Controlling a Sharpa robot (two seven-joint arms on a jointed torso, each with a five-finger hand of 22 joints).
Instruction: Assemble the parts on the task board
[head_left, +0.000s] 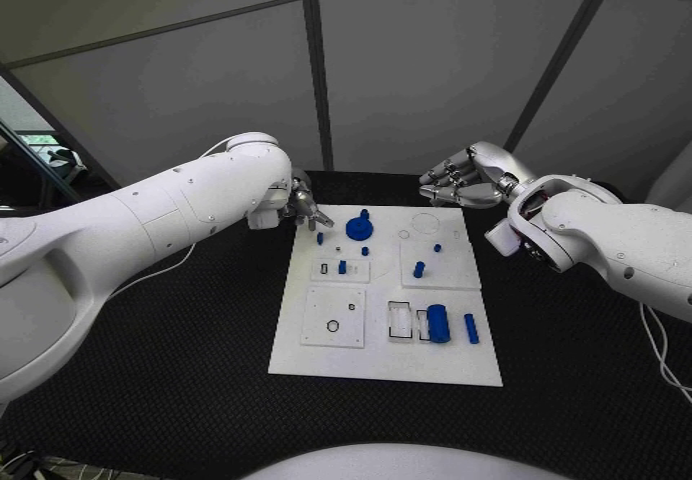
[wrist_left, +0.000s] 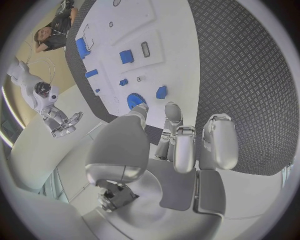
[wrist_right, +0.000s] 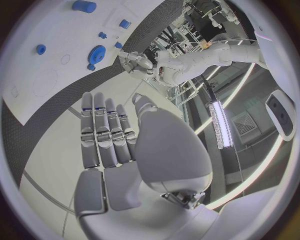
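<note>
Parts (head_left: 437, 323) lie on the task board (head_left: 387, 365); left hand (head_left: 304, 208) and right hand (head_left: 467, 175) hover empty, fingers apart.

Lab; grey partition panels (head_left: 418, 80)

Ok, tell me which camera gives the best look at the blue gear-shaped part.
The head view: the blue gear-shaped part sits unobstructed near the task board's far edge, seen from above. The left wrist view catches it just beyond the left hand's fingertips, partly hidden. The right wrist view shows it small, near the rim.
</note>
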